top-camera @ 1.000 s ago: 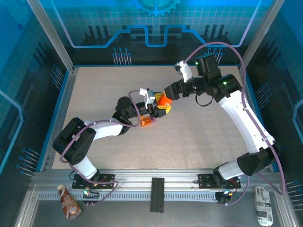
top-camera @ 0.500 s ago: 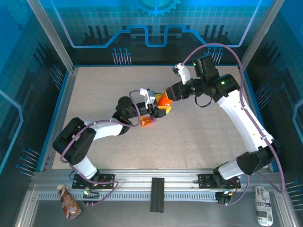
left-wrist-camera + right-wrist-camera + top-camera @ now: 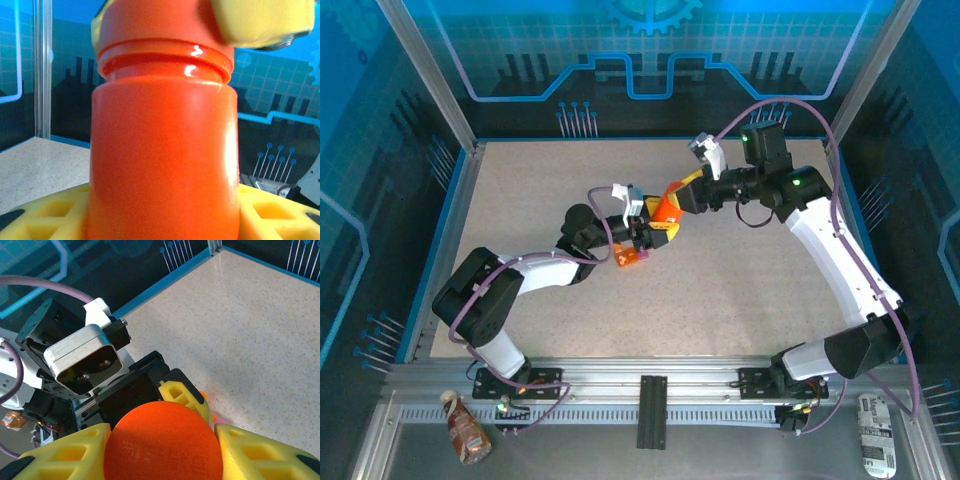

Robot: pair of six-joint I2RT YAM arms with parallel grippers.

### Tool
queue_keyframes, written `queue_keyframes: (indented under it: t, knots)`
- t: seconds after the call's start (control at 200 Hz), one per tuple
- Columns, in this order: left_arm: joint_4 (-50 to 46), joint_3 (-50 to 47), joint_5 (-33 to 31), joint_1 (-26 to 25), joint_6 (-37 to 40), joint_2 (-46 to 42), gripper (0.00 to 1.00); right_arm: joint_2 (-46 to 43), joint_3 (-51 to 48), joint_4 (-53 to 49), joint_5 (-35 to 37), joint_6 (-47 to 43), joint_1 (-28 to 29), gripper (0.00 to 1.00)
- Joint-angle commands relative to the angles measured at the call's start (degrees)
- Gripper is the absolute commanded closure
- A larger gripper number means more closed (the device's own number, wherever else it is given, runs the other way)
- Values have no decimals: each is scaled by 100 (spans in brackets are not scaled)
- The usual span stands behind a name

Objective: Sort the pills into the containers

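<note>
An upright orange bottle (image 3: 664, 211) hangs above the table's middle, between both arms. My left gripper (image 3: 656, 230) is shut on its body (image 3: 162, 150), with yellow fingers (image 3: 47, 212) on either side. From above, my right gripper (image 3: 677, 194) is shut on the bottle's orange cap (image 3: 162, 440), its yellow fingers (image 3: 265, 455) pressed against the cap's sides. One of those fingers (image 3: 265, 20) shows at the cap in the left wrist view. The containers (image 3: 628, 258), a small orange box, lie on the table just under the left wrist. The pills are out of view.
The speckled table (image 3: 520, 200) is walled by blue panels on three sides. On the rail in front of the table lie a brown snack bag (image 3: 467, 428) at the left and a white packet (image 3: 876, 448) at the right.
My right gripper's jaws have closed from wide apart onto the cap, and its wrist has turned slightly. The left arm and bottle have hardly moved.
</note>
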Motion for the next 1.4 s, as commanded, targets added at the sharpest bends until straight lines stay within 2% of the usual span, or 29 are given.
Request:
queue_keyframes:
  t: [0.0, 0.34, 0.825, 1.191, 1.391]
  knots:
    - [601, 205, 56, 113, -257, -73, 100, -153, -75, 339, -489, -169, -122, 57]
    - [455, 298, 83, 121, -241, -65, 100, -27, -9, 59, -438, -59, -135, 58]
    - [17, 498, 266, 125, -89, -54, 100, 475, 527, -1103, -97, -606, 54, 59]
    - [-21, 519, 168, 121, 6, -89, 100, 439, 11, -570, 129, 312, 161, 62]
    - [-46, 431, -189, 124, 232, -163, 100, 423, -195, -361, 857, 1124, 459, 62]
